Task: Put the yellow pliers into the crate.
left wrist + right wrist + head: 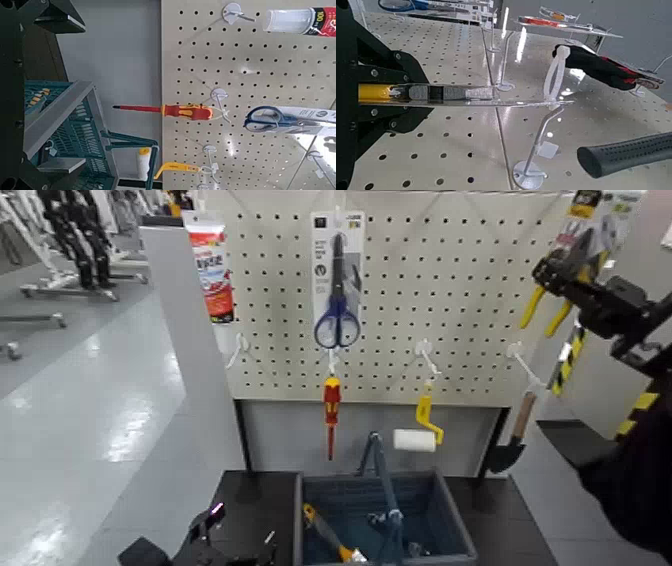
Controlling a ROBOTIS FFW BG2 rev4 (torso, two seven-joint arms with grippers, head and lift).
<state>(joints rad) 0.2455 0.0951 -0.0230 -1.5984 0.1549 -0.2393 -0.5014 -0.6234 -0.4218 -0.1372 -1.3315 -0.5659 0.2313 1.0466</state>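
Nearest us, the left claw (240, 533) sits at seven o'clock, released, its fingers spread just beside the crate (462, 525). The crate is at six o'clock on the dark tabletop (515, 525), its thick rim framing an open mouth, and the hoop handle (386, 490) stands up across it, splitting that entry space. Inside, left of the hoop, lies a yellow-handled tool (325, 532).

Farther back, the red-and-yellow screwdriver (332, 415) hangs above the crate's rear edge, with the white paint roller (415, 439) at four o'clock and the trowel (510, 445) beyond it, right of the rim. Up at two o'clock, here's the right claw (588, 290), clenched on the yellow pliers (545, 307), which are outside the crate, near the pegboard's (455, 310) right edge. Blue scissors (337, 320) hang at twelve, the red-and-white tube (212, 275) at ten, by the board's left edge.
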